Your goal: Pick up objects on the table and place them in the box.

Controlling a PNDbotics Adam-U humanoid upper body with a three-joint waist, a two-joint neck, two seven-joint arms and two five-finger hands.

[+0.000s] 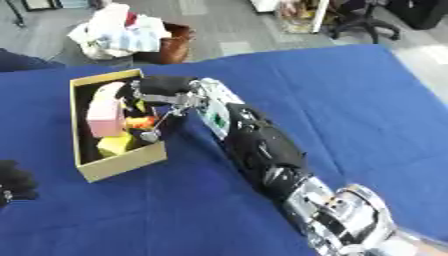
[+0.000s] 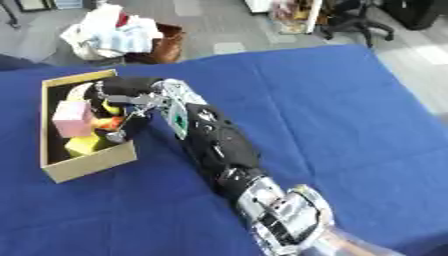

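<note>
The right arm (image 1: 262, 150) reaches diagonally from the lower right corner across the blue worktop (image 1: 350, 100) to the cardboard box (image 1: 122, 164), which sits near the worktop's left side with its long walls running roughly front to back. The right hand (image 1: 162, 95) hangs over the box's right wall and upper interior, its black back covering part of the opening; the fingers (image 1: 150, 131) reach nearly level across the box, spread wide and fairly straight, and nothing can be seen clasped in them. Inside the box are a pink block (image 1: 106, 114) up at the right hand's fingertips, above the box's floor, a yellow block (image 1: 115, 145) toward the near end, and something orange (image 1: 140, 121) between them, just beside the fingertips; the hand and the box's dark interior hide whatever else is in there. The left hand (image 1: 13, 182) shows only as a dark shape at the lower left edge of the left eye view, and I cannot tell how its fingers stand. Beyond the worktop's far edge, on the grey floor, stands a brown bin (image 1: 175, 45) heaped with white cloth or paper (image 1: 118, 30), and an office chair (image 1: 363, 22) sits farther right
</note>
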